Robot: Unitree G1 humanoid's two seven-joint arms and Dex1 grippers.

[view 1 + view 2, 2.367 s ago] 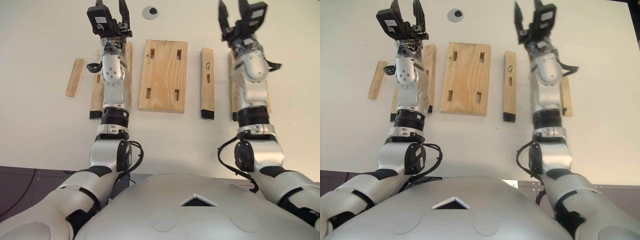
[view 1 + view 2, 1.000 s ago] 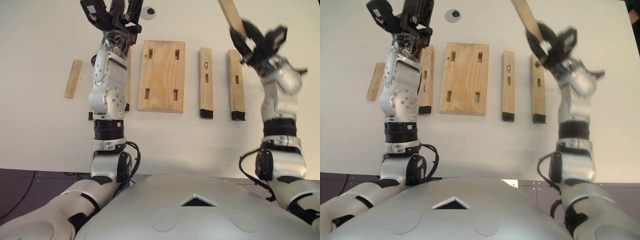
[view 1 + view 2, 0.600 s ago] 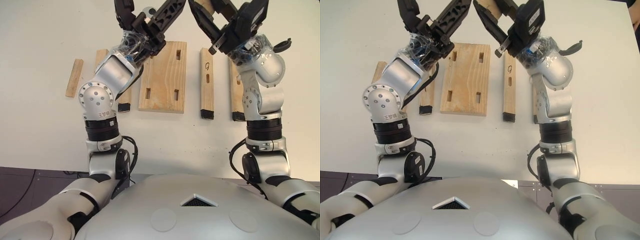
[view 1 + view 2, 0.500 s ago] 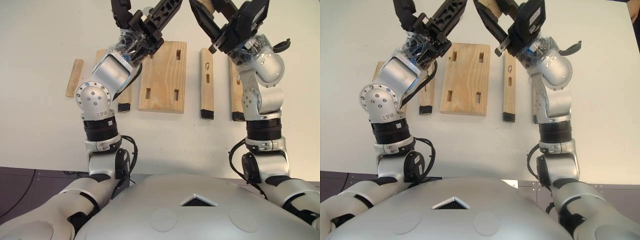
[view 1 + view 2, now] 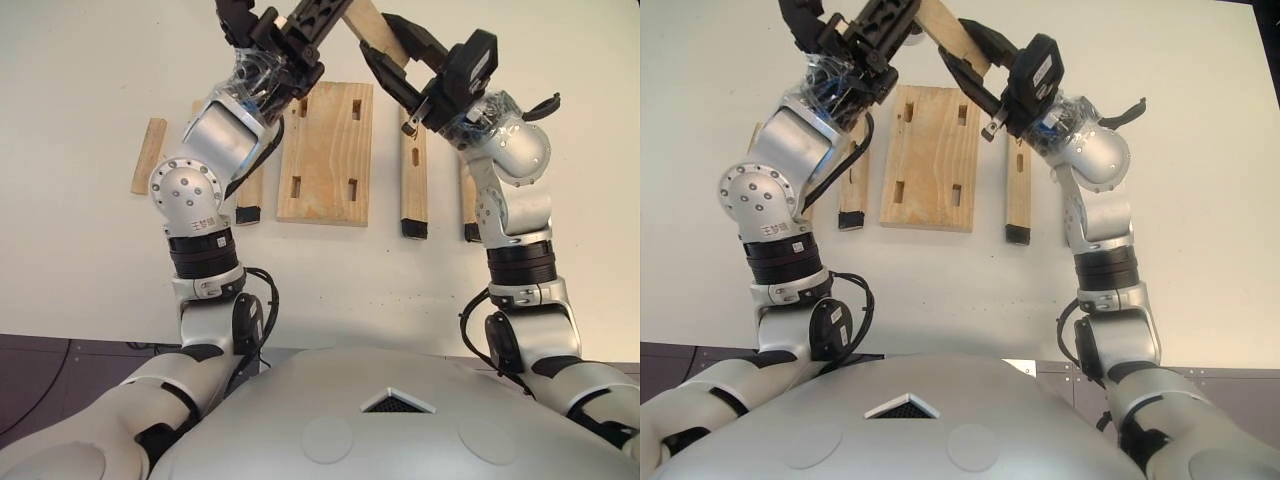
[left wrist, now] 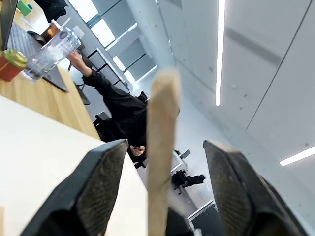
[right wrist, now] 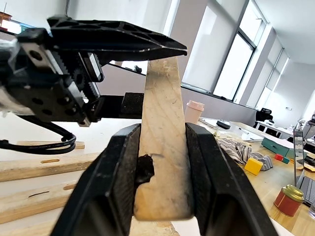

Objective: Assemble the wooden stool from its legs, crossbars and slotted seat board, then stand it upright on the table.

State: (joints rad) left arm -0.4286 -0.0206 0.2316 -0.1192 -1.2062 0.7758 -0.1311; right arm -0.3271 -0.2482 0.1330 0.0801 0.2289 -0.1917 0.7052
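Observation:
My right gripper [image 5: 388,48] is shut on a short wooden crossbar [image 5: 368,24], held tilted in the air above the far end of the slotted seat board [image 5: 325,150]. In the right wrist view both fingers [image 7: 118,182] press the crossbar's [image 7: 162,128] sides. My left gripper [image 5: 285,20] is raised beside it and open. The left wrist view shows the crossbar's end [image 6: 161,147] between the spread fingers [image 6: 101,187], touching neither. Four black-tipped legs lie flat: two [image 5: 250,195] under my left arm and two [image 5: 413,170] [image 5: 468,205] right of the board.
A second short crossbar [image 5: 149,155] lies at the far left of the white table [image 5: 90,260]. A round grey disc [image 5: 908,40] sits on the table behind the seat board. The table's near strip in front of the parts is bare.
My right arm swung the crossbar from the right side in over the seat board. My left arm swung inward and up, and its open fingers now straddle the crossbar's free end.

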